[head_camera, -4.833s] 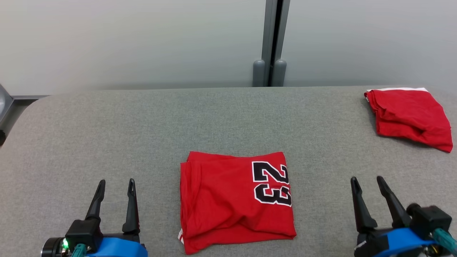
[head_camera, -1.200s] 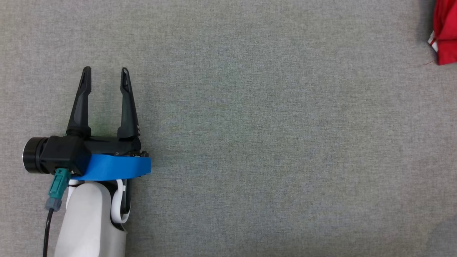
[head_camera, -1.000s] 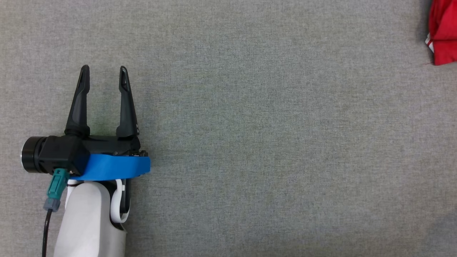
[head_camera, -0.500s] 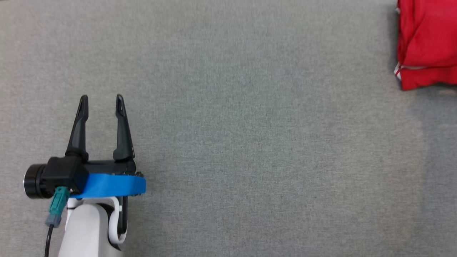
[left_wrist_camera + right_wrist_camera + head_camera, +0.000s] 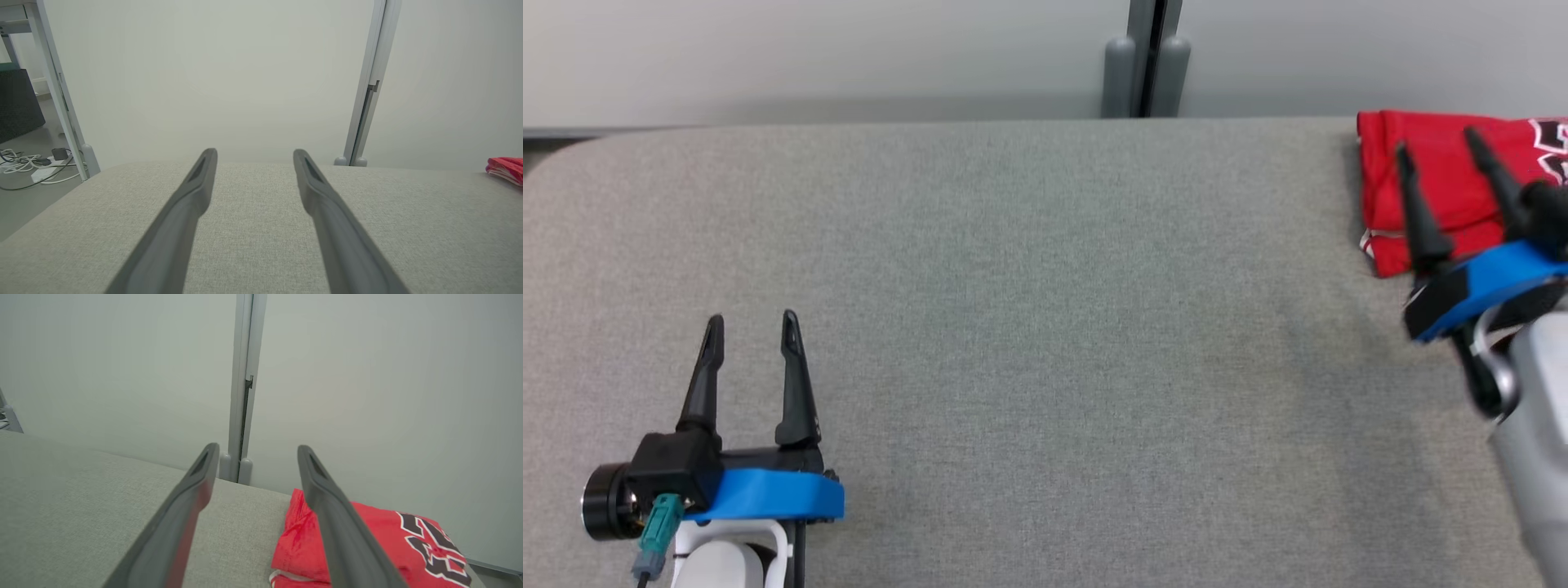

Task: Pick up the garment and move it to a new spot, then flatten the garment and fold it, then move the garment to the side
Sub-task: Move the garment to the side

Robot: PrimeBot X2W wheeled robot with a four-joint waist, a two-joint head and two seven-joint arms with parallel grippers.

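Observation:
The garment (image 5: 1437, 184) is red, folded, with a black-and-white number print, and lies at the table's far right corner. In the head view my right gripper (image 5: 1436, 144) hangs open over the garment's near left part, with nothing between its fingers. In the right wrist view the right gripper (image 5: 258, 448) stands open, and the garment (image 5: 367, 539) shows beside and beneath the right finger. My left gripper (image 5: 752, 320) is open and empty over bare table at the near left. From the left wrist the left gripper (image 5: 254, 153) points at the wall, the garment (image 5: 504, 167) far off to the right.
The grey padded table (image 5: 1045, 327) ends at a pale wall with a grey post (image 5: 1143, 57) behind its far edge. The table's left corner is rounded. Cables (image 5: 28, 163) lie on the floor beyond the left edge.
The head camera has swung up, so the far edge, the wall and more of the garment have come into view. My right gripper now shows, open beside the garment. The left gripper stays open.

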